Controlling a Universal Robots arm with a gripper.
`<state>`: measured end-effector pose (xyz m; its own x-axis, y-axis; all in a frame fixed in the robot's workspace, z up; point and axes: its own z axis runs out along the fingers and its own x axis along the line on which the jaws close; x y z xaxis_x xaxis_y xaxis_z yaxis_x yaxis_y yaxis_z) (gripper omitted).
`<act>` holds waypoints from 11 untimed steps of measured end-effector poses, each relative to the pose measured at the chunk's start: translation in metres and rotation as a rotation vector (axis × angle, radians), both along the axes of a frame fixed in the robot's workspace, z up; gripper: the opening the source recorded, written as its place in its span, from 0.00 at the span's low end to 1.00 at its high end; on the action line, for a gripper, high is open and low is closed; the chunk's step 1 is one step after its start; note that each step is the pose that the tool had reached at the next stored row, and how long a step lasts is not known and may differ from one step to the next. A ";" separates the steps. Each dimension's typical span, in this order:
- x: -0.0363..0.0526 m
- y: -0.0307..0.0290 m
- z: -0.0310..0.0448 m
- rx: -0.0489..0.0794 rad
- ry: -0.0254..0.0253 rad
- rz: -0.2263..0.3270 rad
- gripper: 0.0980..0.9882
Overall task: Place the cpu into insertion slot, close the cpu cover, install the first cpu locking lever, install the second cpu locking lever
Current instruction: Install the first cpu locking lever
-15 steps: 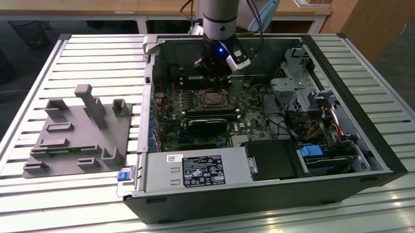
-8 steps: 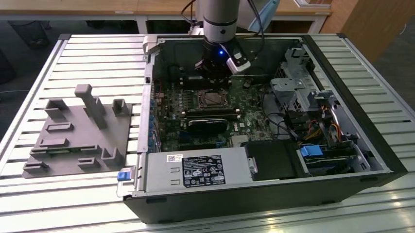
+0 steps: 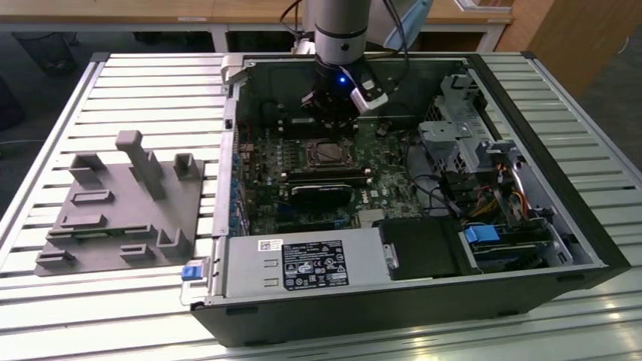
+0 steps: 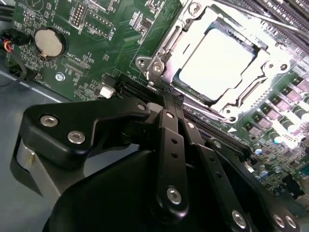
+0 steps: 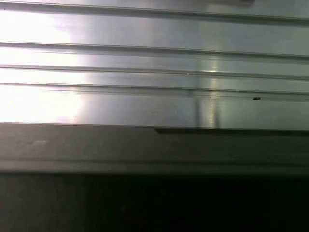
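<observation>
In the second wrist view the cpu (image 4: 217,58), with its bright silvery top, lies flat in the insertion slot (image 4: 143,63). The cpu cover (image 4: 251,94) lies down around it as a metal frame, and the chip shows through its window. A thin metal lever rod (image 4: 260,19) runs along one side of the socket. My gripper (image 4: 166,99) is shut with nothing between its black fingers (image 4: 171,140), its tips right at the socket's edge. In the exterior view the gripper (image 3: 331,124) hangs just behind the socket (image 3: 326,153) inside the open computer case.
A black heatsink block (image 3: 321,192) sits just in front of the socket. The power supply (image 3: 301,263) fills the case's front, and the drive cage with cables (image 3: 461,143) is at the exterior view's right. A grey fixture plate (image 3: 120,203) lies on the slatted table.
</observation>
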<state>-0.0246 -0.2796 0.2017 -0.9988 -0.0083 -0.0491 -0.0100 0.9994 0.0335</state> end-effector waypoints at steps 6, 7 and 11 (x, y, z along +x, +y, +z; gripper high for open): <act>0.0002 0.0000 -0.0019 -0.037 0.0002 0.000 0.01; 0.0004 0.0000 -0.0027 -0.040 0.0002 0.000 0.01; 0.0008 -0.0001 -0.0045 -0.044 0.0007 0.000 0.01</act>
